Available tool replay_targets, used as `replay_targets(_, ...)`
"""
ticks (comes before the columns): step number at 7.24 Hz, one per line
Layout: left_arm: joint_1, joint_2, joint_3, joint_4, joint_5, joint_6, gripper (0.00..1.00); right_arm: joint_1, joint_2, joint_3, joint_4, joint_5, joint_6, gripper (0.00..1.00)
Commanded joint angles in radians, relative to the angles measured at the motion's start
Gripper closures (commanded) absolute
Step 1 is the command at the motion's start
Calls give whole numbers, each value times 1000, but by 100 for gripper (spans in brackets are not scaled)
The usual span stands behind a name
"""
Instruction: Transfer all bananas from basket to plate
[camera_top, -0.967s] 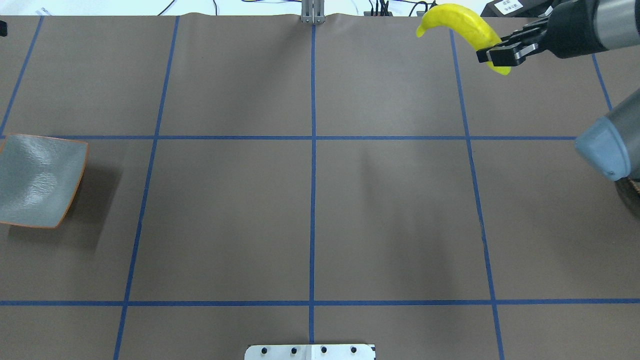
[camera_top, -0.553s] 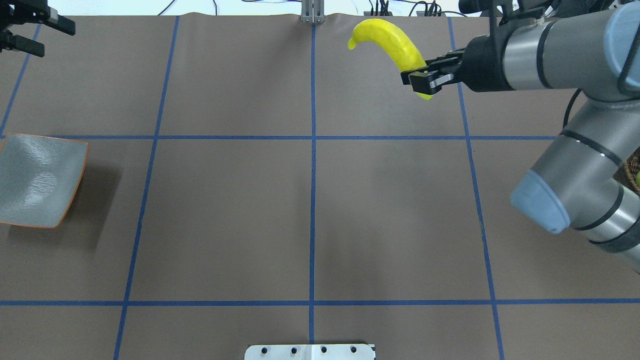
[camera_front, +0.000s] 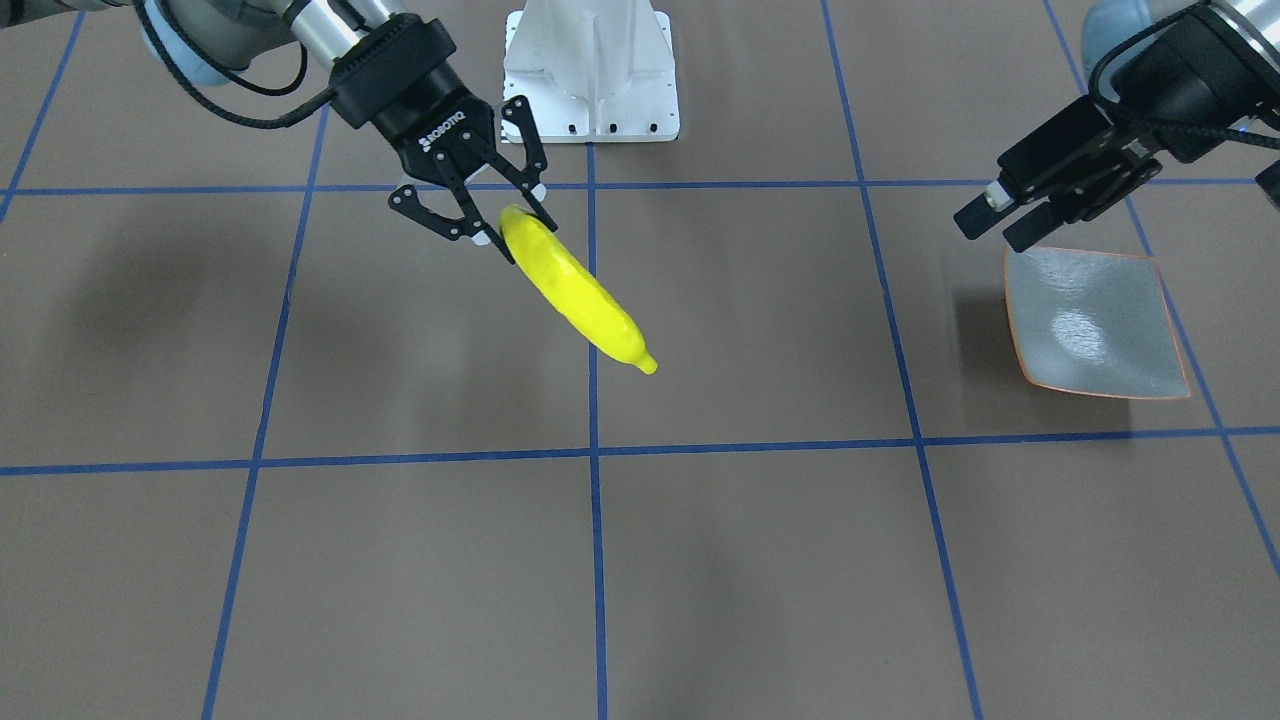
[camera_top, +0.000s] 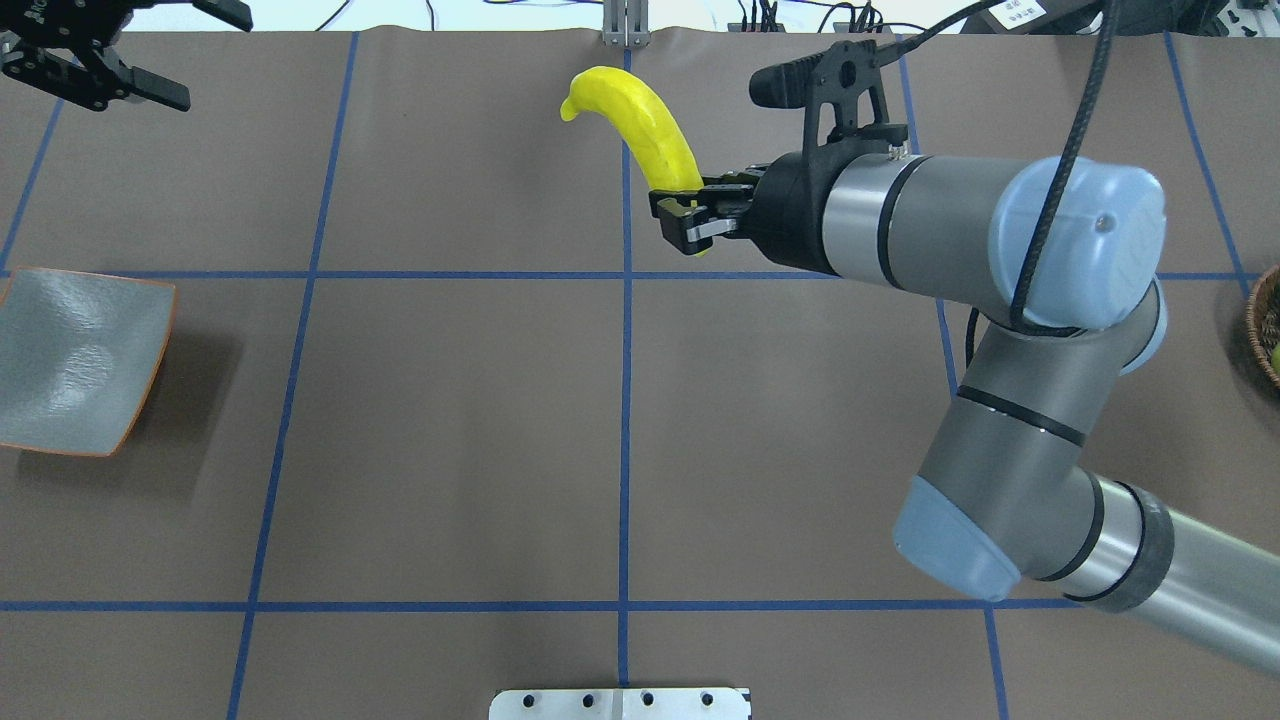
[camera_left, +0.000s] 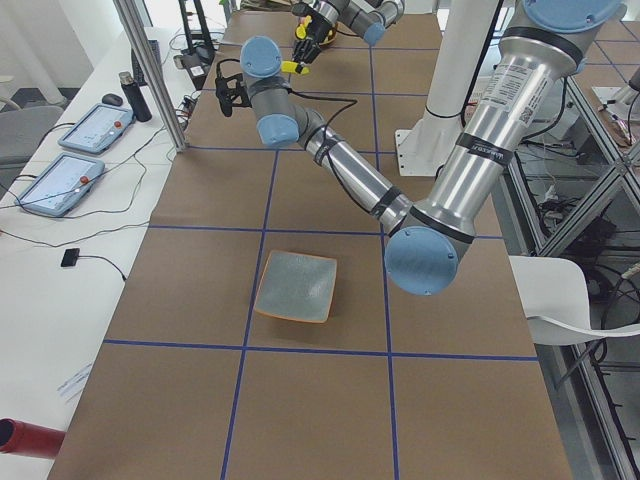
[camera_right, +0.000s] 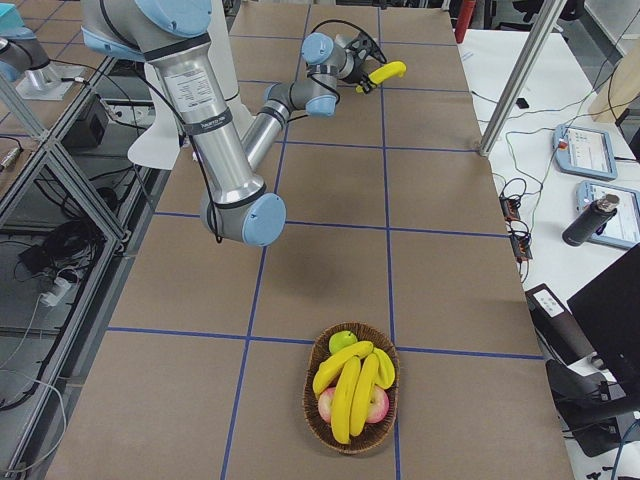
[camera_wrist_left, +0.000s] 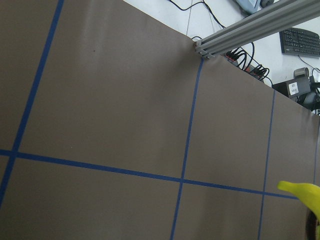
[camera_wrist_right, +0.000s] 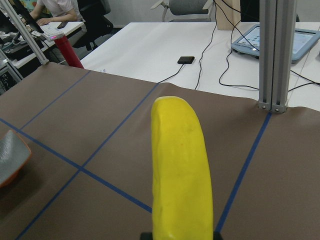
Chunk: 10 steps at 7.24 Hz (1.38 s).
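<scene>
1. The right pincer, clenched on a banana, has swept from the surface's 1 o'clock to 12 o'clock.
2. The left pincer, released, has arrived at 10 o'clock. A hand-over toward the plate at 9 o'clock looks likely.

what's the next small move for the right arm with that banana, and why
Probably carry the banana a bit toward the robot's left: the right gripper is shut on it over the centre line, the plate lies empty at the left end, and the open left gripper hovers near it.
</scene>
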Motion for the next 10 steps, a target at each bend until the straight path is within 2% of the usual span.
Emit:
replay_targets(1, 71, -29, -6, -3, 65, -87, 0, -112, 65, -8, 0, -141, 46, 100)
replay_targets(3, 158, -32, -11, -75, 135, -217, 0, -149, 97, -12, 0, -204, 72, 100)
replay_targets(5, 200, -38, -11, -225, 186, -426, 0, -165, 100, -12, 1, -240, 94, 100)
replay_targets(6, 217, -49, -13, -249, 211, -484, 0, -171, 106, -14, 1, -247, 97, 100)
replay_targets(8, 272, -64, -22, -304, 325, -589, 0, -197, 129, -14, 1, -293, 104, 100)
replay_targets(10, 300, -67, -29, -307, 346, -592, 0, -202, 129, -15, 0, -301, 104, 100)
